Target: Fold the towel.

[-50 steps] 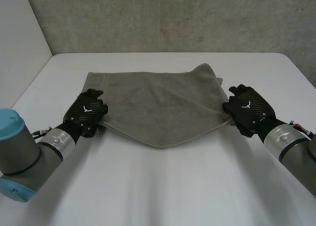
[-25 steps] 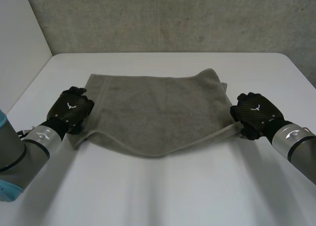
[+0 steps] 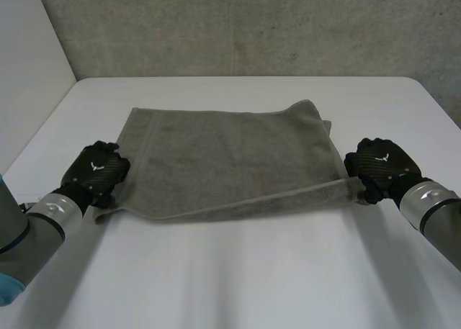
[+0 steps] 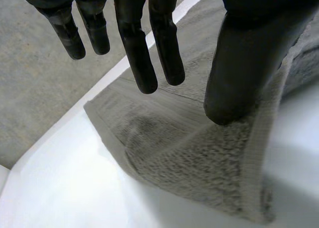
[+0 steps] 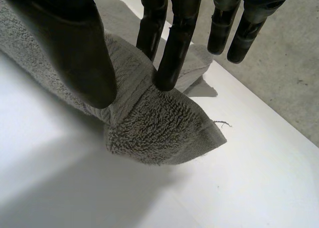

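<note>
A grey towel (image 3: 230,156) lies folded on the white table (image 3: 238,271), its near edge stretched straight between my hands. My left hand (image 3: 97,169) rests at the near left corner. In the left wrist view its fingers (image 4: 142,48) hang straight above the towel (image 4: 199,153), and the thumb tip touches the cloth: open. At the near right corner sits my right hand (image 3: 378,163). Its thumb (image 5: 75,48) and one straight finger flank a raised hump of the towel corner (image 5: 159,123), and the other fingers are clear of it.
A grey wall stands behind the table's far edge. The table's left and right edges run close outside my hands. Bare table stretches from the towel's near edge to me.
Both hands drew back towards me and outward, pulling the sagging near edge into a straight line. Their fingers have loosened from the closed grip on the corners.
</note>
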### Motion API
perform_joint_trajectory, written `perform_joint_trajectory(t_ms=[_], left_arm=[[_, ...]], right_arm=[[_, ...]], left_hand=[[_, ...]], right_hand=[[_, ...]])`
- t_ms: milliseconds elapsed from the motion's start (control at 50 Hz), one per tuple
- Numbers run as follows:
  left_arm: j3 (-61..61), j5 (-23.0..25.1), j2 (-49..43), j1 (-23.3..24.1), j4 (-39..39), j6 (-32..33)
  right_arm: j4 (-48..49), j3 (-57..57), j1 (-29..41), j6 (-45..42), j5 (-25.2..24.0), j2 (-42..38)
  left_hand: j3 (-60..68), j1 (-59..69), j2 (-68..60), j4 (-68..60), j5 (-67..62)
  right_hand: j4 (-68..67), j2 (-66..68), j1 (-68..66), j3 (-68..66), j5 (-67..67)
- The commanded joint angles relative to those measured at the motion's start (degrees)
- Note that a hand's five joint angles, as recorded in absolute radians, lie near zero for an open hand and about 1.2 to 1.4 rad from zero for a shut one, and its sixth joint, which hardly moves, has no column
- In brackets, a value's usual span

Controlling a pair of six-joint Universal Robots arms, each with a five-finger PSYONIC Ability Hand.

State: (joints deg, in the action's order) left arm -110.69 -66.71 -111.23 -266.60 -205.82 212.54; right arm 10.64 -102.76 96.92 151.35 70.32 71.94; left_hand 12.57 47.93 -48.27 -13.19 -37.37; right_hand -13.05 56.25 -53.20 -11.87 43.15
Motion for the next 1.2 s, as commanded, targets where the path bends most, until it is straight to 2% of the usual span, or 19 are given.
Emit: perform_joint_trajectory(t_ms=[20,100,200,420,540,680,960,1020,1060,1120,1160,1180,1200], left_arm=[[-0.1,0.5,3.6,0.0,6.5,-2.4],[0.3,0.7,6.3,-0.1,8.8,-7.0],[-0.4,1.7,9.3,-0.3,9.4,-9.2],[-4.1,7.8,13.3,-3.1,15.1,-8.9],[-4.4,8.1,11.7,-4.9,12.9,-8.6],[-3.7,6.7,4.2,-5.2,7.9,-6.8],[-0.2,3.5,-3.1,-4.9,7.6,-2.3],[0.6,2.9,-3.8,-5.1,7.3,-2.2],[0.8,1.8,-3.3,-5.2,5.8,-2.6],[0.9,1.0,-2.7,-5.3,5.2,-2.9],[0.8,0.4,0.0,-5.9,4.9,-3.5],[0.8,0.4,0.0,-5.9,4.9,-3.5],[0.7,0.4,1.0,-5.9,4.9,-4.1]], right_arm=[[-0.1,-0.2,0.4,-0.4,-0.4,0.0],[-0.1,-0.2,0.5,-0.4,-0.4,0.0],[-0.1,-0.3,0.5,-0.4,-0.4,-0.1],[-0.1,-0.3,0.4,-0.4,-0.4,0.0],[-0.1,-0.3,0.5,-0.5,-0.4,0.1],[-0.1,-0.4,0.3,-0.5,-0.4,0.1],[0.4,-0.3,-0.1,-0.5,-0.3,0.1],[0.4,-0.2,-0.4,-0.6,-0.3,0.1],[0.4,-0.2,-0.8,-0.6,-0.3,0.1],[0.3,0.1,-1.5,-0.7,-0.3,0.1],[0.3,0.3,-1.6,-0.7,-0.3,0.1],[0.3,0.4,-1.7,-0.7,-0.4,0.1],[0.3,0.4,-1.9,-0.8,-0.4,0.1]], left_hand=[[-2.6,-8.6,8.9,3.2,8.0],[-2.6,-14.7,15.0,3.2,14.1],[-2.6,-16.2,16.5,3.2,15.6],[-2.6,-16.9,17.2,3.2,16.3],[-2.6,-16.5,16.9,3.2,16.0],[-2.6,-16.2,16.5,3.2,15.6],[-2.6,-14.3,14.7,3.2,13.8],[-2.6,-10.1,10.5,3.2,9.6],[-2.6,4.4,-4.1,3.2,-5.0],[-2.6,12.1,-11.7,3.2,-12.6],[-2.6,26.6,-26.3,3.2,-27.2],[-2.6,26.7,-26.4,3.2,-27.3],[-2.6,32.0,-31.7,3.2,-32.6]], right_hand=[[3.0,-2.6,-0.4,1.9,0.5],[3.0,-2.6,-0.4,1.9,0.5],[3.0,-2.8,-0.3,1.9,0.3],[3.0,-2.9,-0.1,1.9,0.2],[3.0,-2.9,-0.1,1.9,0.2],[3.0,-2.9,-0.1,1.9,0.2],[3.0,-2.1,-1.0,1.9,1.0],[3.0,-0.1,-3.0,1.9,3.0],[3.0,3.8,-6.8,1.9,6.9],[3.0,10.7,-13.7,1.9,13.8],[3.0,15.9,-19.0,1.9,19.0],[3.0,22.4,-25.4,1.9,25.5],[3.0,23.7,-26.8,1.9,26.8]])
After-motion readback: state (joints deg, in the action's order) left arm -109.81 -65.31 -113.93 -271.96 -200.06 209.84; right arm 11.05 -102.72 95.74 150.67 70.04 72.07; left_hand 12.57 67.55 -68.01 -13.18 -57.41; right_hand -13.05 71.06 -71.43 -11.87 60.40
